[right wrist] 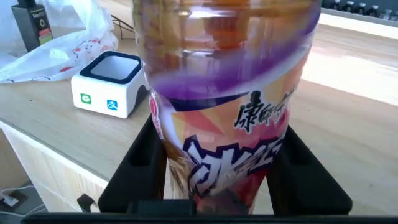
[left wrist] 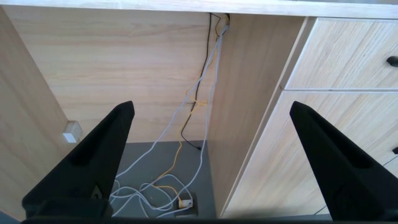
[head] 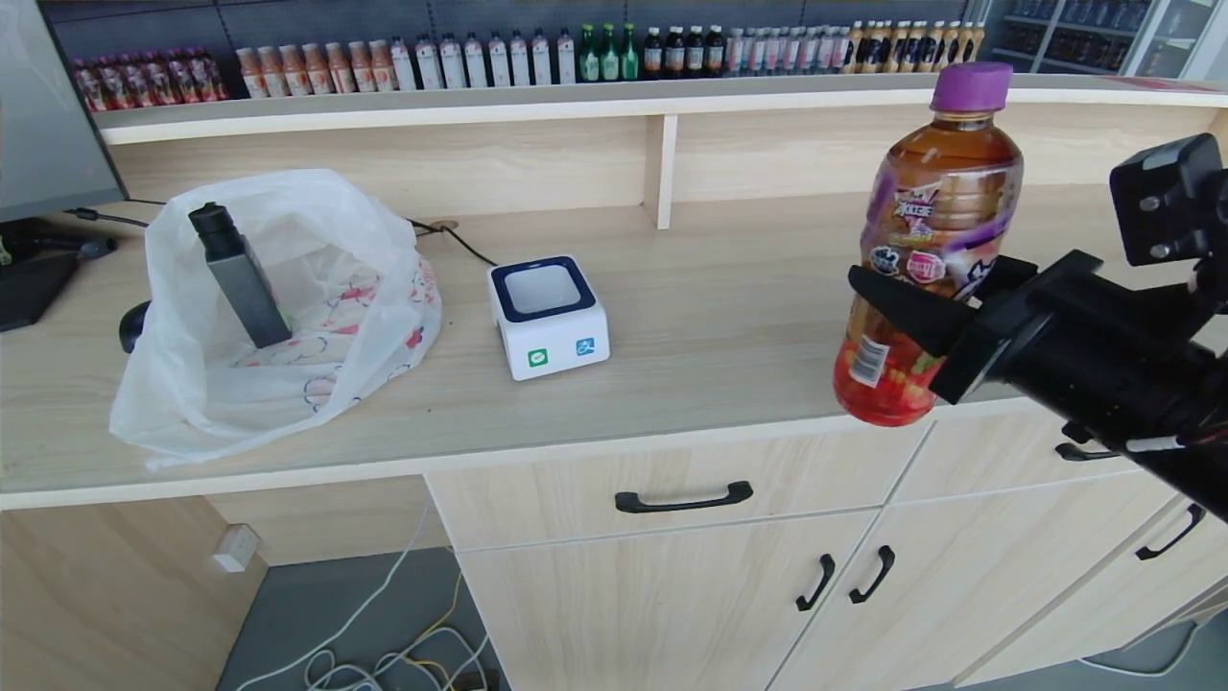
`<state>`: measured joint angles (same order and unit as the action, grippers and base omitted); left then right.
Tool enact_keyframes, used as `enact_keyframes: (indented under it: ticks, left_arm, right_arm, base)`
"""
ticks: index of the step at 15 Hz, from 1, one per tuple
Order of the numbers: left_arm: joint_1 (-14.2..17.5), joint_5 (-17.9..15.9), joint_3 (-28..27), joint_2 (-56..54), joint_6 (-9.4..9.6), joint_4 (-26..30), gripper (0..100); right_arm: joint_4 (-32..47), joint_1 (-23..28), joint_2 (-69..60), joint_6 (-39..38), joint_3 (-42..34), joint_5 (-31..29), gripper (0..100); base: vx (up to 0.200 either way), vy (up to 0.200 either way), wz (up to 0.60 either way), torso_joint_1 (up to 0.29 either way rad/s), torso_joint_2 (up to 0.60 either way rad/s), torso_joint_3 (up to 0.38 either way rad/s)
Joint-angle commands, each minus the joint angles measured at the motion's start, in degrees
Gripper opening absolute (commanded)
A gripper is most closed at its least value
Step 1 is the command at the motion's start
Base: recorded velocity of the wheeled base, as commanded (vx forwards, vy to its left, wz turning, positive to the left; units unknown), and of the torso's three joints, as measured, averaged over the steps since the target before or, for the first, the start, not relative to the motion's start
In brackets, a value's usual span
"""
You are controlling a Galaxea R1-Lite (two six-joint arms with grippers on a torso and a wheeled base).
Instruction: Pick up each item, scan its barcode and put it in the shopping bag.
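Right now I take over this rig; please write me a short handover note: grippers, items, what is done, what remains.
Right gripper: shut on the tea bottle, held in the air, right of the scanner.
Left gripper: open, empty, low before the cabinet under the counter.
Done: one dark grey item stands in the shopping bag on the counter's left.
To do: scan the bottle (whether already scanned, cannot tell), then bag it.

Bottle row (head: pixel 614 53) behind; floor cables (left wrist: pixel 163 186); monitor (head: pixel 43 106), perhaps.
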<state>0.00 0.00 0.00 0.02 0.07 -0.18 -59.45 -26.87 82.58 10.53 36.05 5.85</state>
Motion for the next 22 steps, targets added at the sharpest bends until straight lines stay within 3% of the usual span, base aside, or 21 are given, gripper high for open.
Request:
enact_keyframes:
  ticks: [1, 6, 10, 15, 22]
  left_arm:
    - [0.0, 0.0, 0.0, 0.0, 0.01, 0.0, 100]
    - [0.0, 0.0, 0.0, 0.0, 0.01, 0.0, 100]
    - [0.0, 0.0, 0.0, 0.0, 0.01, 0.0, 100]
    - [0.0, 0.0, 0.0, 0.0, 0.01, 0.0, 100]
    - [0.0, 0.0, 0.0, 0.0, 0.01, 0.0, 100]
  right_arm:
    - [0.0, -0.3, -1.8, -2.2, -1.9, 0.4, 0]
    - [0.0, -0.2, -2.0, -13.8, -1.9, 10.1, 0]
    - [-1.6, 0.0, -1.5, -23.7, 3.2, 19.5, 0]
    - [-2.2, -0.1, 2.5, -27.9, 6.4, 28.9, 0]
    - [-13.8, -0.2, 10.3, -36.2, 10.6, 44.3, 0]
  base:
    - [0.000, 0.000, 0.00, 0.000, 0.00, 0.000]
    - [0.000, 0.000, 0.00, 0.000, 0.00, 0.000]
    - [0.000, 0.000, 0.00, 0.000, 0.00, 0.000]
    - [0.000, 0.000, 0.00, 0.000, 0.00, 0.000]
    - [0.000, 0.000, 0.00, 0.000, 0.00, 0.000]
